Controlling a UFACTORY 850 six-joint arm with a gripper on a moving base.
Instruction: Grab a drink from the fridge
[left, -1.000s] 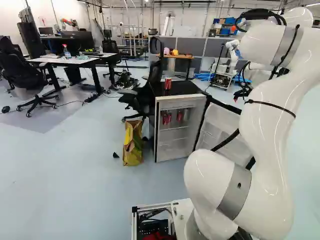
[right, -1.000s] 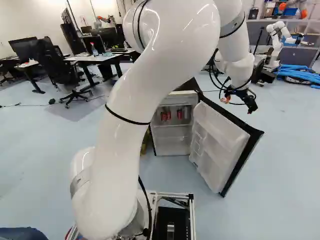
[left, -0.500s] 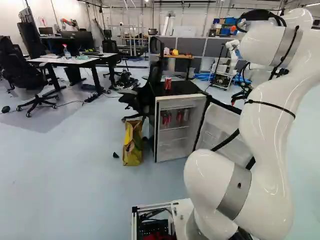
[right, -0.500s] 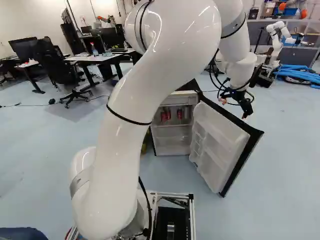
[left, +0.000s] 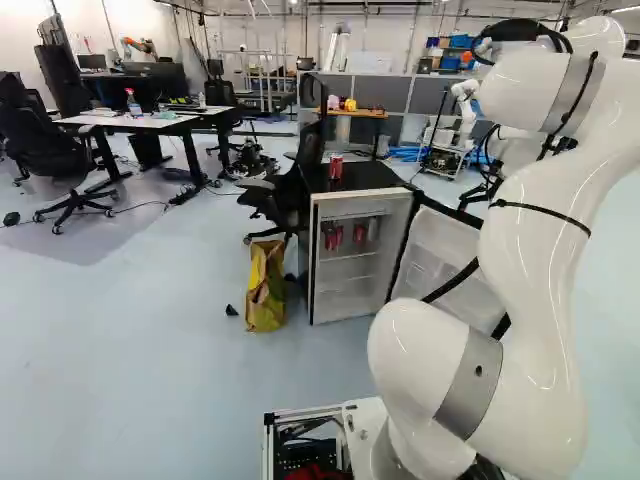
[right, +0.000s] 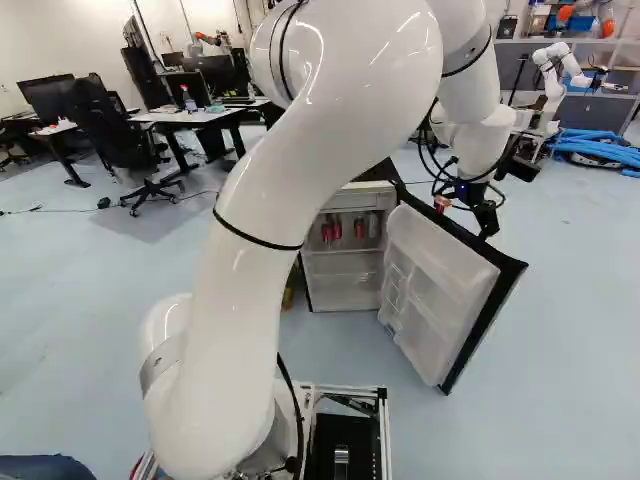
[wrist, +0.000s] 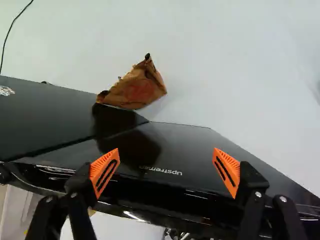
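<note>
To be seen at the middle of the left base view: the fridge (left: 375, 177), with its door (right: 430, 280) opened wide. Inside the fridge, on the upper shelf, two red cans (left: 333, 238) and, just beside, one grey can (left: 373, 229). On top of the fridge, one more red can (left: 336, 168), upright. Over at the door side of the fridge, near the upper edge of this door, the black gripper (right: 466, 218), at the end of the white arm (right: 240, 260). In the wrist view, with jaws wide apart and with no can between, above the black, glossy outside of the fridge; not possible to tell if touching it. Past this black outside of the fridge, on the floor, a brown paper bag (wrist: 135, 90). Behind the fridge, in the left base view, a black office chair (left: 300, 190), and much farther behind, another robot (left: 465, 95).
</note>
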